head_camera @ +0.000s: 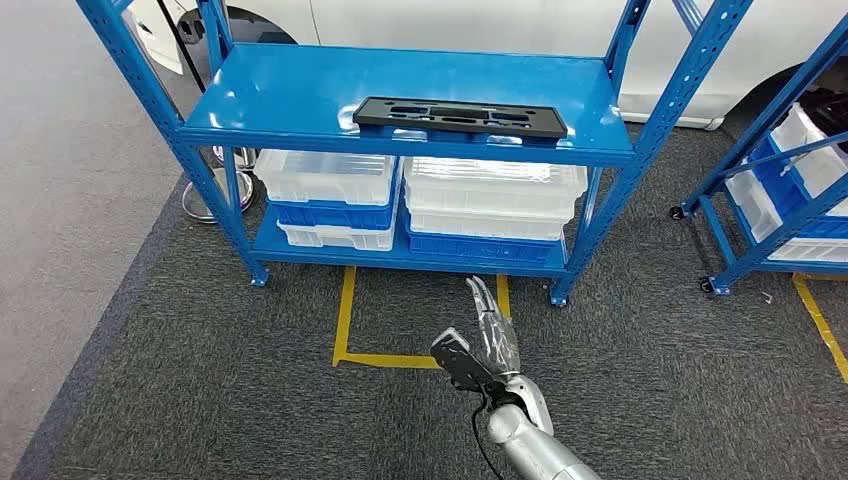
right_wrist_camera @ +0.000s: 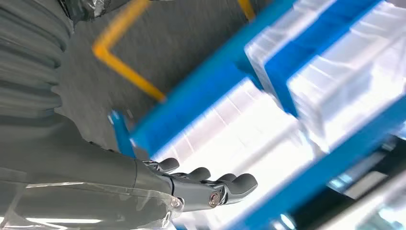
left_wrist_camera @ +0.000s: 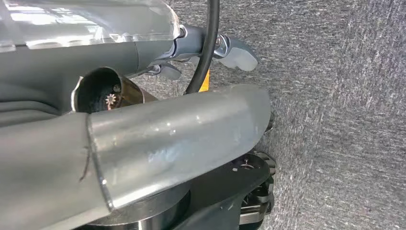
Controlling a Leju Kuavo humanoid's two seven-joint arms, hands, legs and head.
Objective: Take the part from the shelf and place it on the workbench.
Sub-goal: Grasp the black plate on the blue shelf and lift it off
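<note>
A flat black part [head_camera: 460,117] with several cut-outs lies near the front edge of the blue rack's upper shelf [head_camera: 290,95]. My right hand [head_camera: 490,335] is raised over the carpet in front of the rack, well below and short of the part, fingers stretched forward and holding nothing. In the right wrist view the right hand [right_wrist_camera: 201,184] points toward the rack's lower level, its fingers straight and bare. In the left wrist view my left hand [left_wrist_camera: 225,50] hangs over the grey carpet, fingers extended with nothing in them.
Clear and blue bins [head_camera: 325,185] [head_camera: 495,195] are stacked on the lower shelf. Yellow floor tape [head_camera: 345,320] marks the carpet before the rack. A second blue rack on wheels [head_camera: 770,200] stands at the right. A white car [head_camera: 450,25] is behind.
</note>
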